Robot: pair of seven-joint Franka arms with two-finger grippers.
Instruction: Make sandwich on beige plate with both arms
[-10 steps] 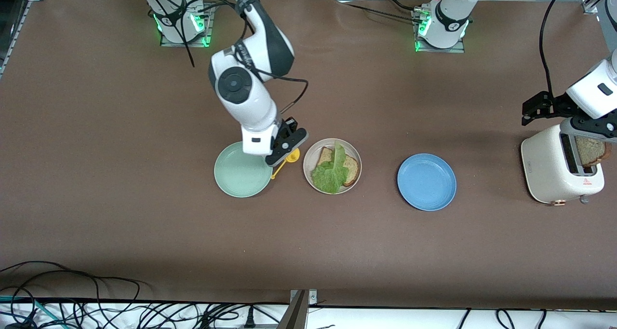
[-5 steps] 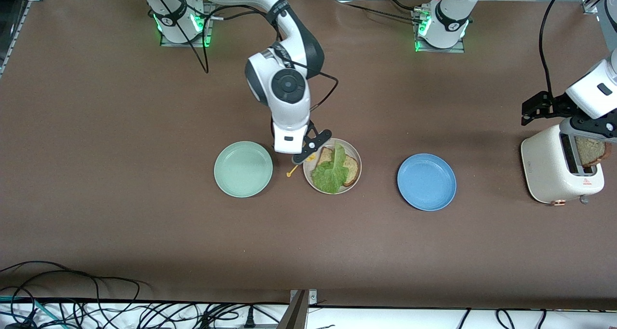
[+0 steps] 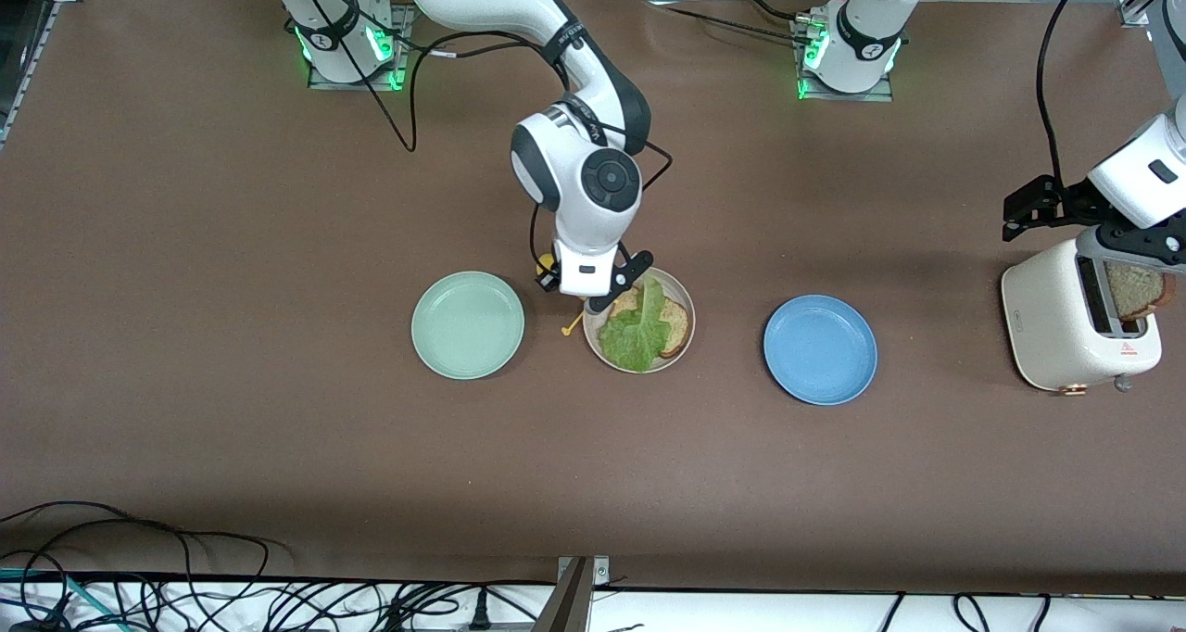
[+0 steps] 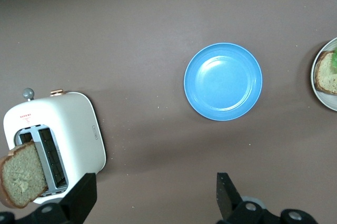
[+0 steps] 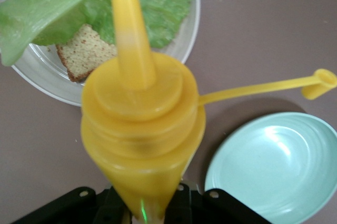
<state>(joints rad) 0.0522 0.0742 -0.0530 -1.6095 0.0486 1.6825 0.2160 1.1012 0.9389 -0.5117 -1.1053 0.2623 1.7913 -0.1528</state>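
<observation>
The beige plate (image 3: 690, 331) sits mid-table with a brown bread slice (image 3: 679, 322) and a green lettuce leaf (image 3: 635, 335) on top. My right gripper (image 3: 593, 298) hangs over the plate's edge toward the right arm's end, shut on a yellow squeeze bottle (image 5: 142, 129). Its nozzle points at the lettuce (image 5: 79, 8) and bread (image 5: 84, 52), and its cap (image 5: 321, 81) dangles on a tether. My left gripper (image 4: 155, 203) waits open and empty above the white toaster (image 3: 1056, 326), where a second bread slice (image 3: 1135, 291) sticks up from a slot.
A mint-green plate (image 3: 468, 324) lies beside the beige plate toward the right arm's end, and a blue plate (image 3: 820, 349) lies toward the left arm's end. Cables run along the table edge nearest the front camera.
My right arm has carried the yellow bottle from over the mint-green plate's edge to the beige plate's edge. The left arm has not moved.
</observation>
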